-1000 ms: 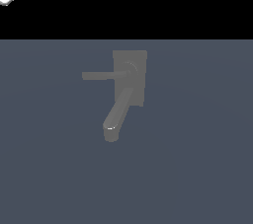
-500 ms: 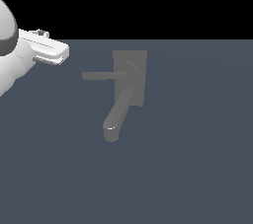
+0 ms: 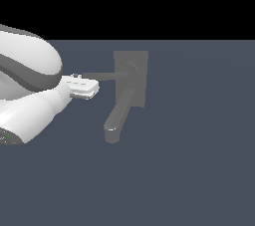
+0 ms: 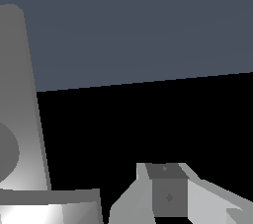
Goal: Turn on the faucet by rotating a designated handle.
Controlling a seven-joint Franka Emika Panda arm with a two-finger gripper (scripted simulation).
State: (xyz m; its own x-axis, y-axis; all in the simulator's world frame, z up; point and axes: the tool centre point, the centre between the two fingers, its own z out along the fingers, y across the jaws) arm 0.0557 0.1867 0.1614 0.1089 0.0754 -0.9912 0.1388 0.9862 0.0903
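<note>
The faucet is a matte grey fixture with a rectangular back plate [image 3: 131,65]. Its thick spout [image 3: 117,118] slants down toward the exterior view's left. The handle [image 3: 107,75] is a thin flat bar reaching from the round hub toward the exterior view's left. My gripper [image 3: 92,87] sits at the end of the white arm, just below and beside the handle's free end. I cannot tell whether they touch. In the wrist view the plate [image 4: 22,94] rises close by, and one grey fingertip [image 4: 168,194] shows. The gap between the fingers is not visible.
The bulky white arm [image 3: 30,95] fills the exterior view's left side. The faucet lies on a flat blue-grey surface [image 3: 199,160], with black background beyond its far edge.
The arm has swung in from the exterior view's upper left, moving right and down until the gripper is at the handle's free end. The faucet and handle have not moved.
</note>
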